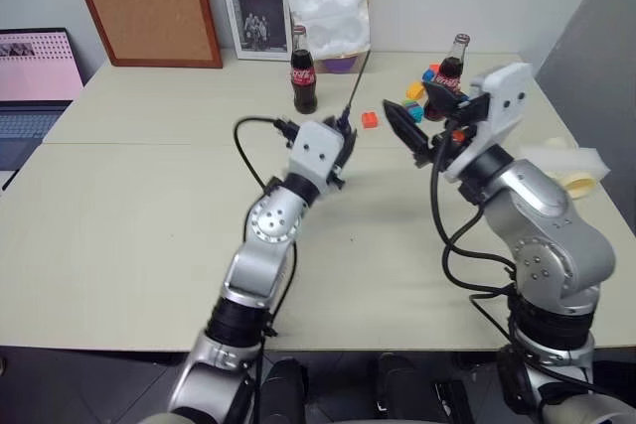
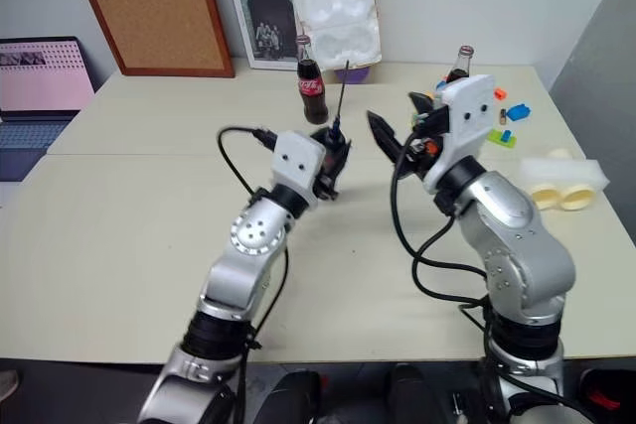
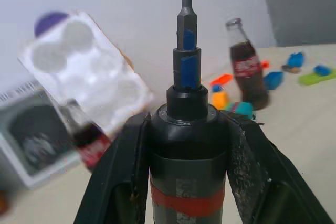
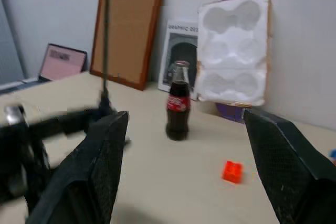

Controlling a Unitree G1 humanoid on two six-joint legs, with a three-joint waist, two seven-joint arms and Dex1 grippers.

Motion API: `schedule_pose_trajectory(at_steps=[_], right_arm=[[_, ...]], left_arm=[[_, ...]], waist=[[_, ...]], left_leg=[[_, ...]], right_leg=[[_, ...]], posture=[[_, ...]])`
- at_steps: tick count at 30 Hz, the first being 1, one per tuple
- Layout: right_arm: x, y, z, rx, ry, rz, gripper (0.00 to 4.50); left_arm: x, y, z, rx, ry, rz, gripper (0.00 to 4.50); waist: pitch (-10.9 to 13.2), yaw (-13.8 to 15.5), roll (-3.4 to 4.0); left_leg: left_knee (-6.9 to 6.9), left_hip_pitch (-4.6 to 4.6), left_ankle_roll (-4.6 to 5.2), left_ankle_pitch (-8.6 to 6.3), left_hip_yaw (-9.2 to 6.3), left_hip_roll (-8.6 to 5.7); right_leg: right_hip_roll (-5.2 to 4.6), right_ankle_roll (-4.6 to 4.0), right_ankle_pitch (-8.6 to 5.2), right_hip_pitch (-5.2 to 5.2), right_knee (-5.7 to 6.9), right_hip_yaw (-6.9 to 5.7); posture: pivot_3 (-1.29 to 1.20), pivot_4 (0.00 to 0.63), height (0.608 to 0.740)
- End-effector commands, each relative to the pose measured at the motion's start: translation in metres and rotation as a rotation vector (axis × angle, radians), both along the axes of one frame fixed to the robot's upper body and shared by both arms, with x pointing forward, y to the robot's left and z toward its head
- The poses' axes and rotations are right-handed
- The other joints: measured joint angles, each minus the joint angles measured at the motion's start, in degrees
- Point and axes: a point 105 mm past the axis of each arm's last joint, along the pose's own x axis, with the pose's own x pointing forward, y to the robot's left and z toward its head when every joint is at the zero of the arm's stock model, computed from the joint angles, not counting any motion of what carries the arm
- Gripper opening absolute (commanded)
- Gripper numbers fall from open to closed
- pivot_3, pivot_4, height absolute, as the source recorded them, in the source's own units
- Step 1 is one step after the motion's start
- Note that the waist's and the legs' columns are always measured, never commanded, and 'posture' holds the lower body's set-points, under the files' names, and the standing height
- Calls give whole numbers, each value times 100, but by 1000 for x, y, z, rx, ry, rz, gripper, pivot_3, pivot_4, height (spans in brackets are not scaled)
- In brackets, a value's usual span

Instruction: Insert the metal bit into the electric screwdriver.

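My left gripper (image 1: 336,153) is shut on the electric screwdriver (image 3: 186,171), a black cylinder with a red band, held above the table's middle. The metal bit (image 3: 187,3) stands straight out of the blue collar (image 3: 188,69) at the screwdriver's nose and shows as a thin rod (image 1: 356,86) slanting up and away. My right gripper (image 1: 415,111) hangs to the right of the bit, apart from it. Its fingers (image 4: 100,156) are spread wide with nothing between them. In the right wrist view the bit (image 4: 106,40) rises beside that gripper.
One cola bottle (image 1: 303,71) stands just behind the bit and another (image 1: 452,65) at the back right. A red brick (image 1: 370,119) and coloured bricks (image 1: 417,88) lie nearby. White foam (image 1: 571,161) rests at the right edge. A corkboard (image 1: 149,2) leans on the wall.
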Motion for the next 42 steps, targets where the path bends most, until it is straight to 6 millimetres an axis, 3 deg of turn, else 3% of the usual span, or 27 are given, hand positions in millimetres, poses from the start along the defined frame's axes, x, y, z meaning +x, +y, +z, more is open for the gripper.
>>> schedule_pose_trajectory(at_steps=[1,5,9,18,24,25,26,31,37,40,42], right_arm=[[-20,-20,10,-194,-68,85,3636],[-40,-29,-7,-411,34,226,3636],[-58,-31,-27,-577,143,337,3636],[-63,-28,-54,-701,213,379,3636],[-66,-28,-57,-694,216,382,3636],[-66,-28,-57,-692,216,381,3636],[-66,-28,-56,-692,217,378,3636],[-66,-31,-55,-691,220,373,3636],[-62,-34,-54,-688,213,354,3636],[-61,-36,-54,-686,212,348,3636],[-59,-39,-55,-690,214,340,3636]], left_arm=[[4,1,14,299,-103,-2,1653],[15,11,-7,671,-127,-12,1653],[20,13,-44,963,-11,-123,1653],[4,5,-101,1207,259,-418,1653],[-3,8,-116,1231,337,-476,1653],[-4,8,-118,1238,349,-488,2002],[-3,8,-119,1240,353,-491,2353],[1,6,-119,1224,362,-502,3223],[12,8,-104,1186,304,-448,4483],[16,11,-88,1120,270,-411,4483],[18,19,-53,883,282,-369,4483]], waist=[[2,-1,2],[3,-5,3],[4,8,4],[6,11,0],[5,7,0],[5,4,1],[5,2,2],[3,10,2],[1,10,2],[2,10,2],[2,-1,2]], left_leg=[[-2,-3,0,0,0,-1],[-37,3,0,0,1,1],[-62,0,0,0,8,4],[-62,-4,1,0,12,2],[-60,1,1,0,13,2],[-60,1,1,0,13,2],[-60,2,1,0,13,2],[-53,9,1,0,10,3],[-42,14,1,0,10,2],[-41,15,1,0,9,2],[-38,14,1,0,9,2]], right_leg=[[-1,1,0,-2,-1,0],[0,0,-1,-2,-28,-2],[-1,0,0,-2,-57,0],[-6,2,-2,-2,-64,-1],[-6,3,-2,1,-59,2],[-6,2,-2,1,-59,2],[-6,2,-2,1,-57,3],[-5,3,-1,11,-53,-1],[-5,6,1,19,-49,0],[-5,5,1,19,-45,0],[-5,5,1,19,-43,0]], posture=[[0,150,740],[0,150,740],[0,150,740],[0,150,740],[0,150,740],[0,150,740],[0,150,740],[0,150,740],[0,150,740],[0,150,740],[0,150,740]])
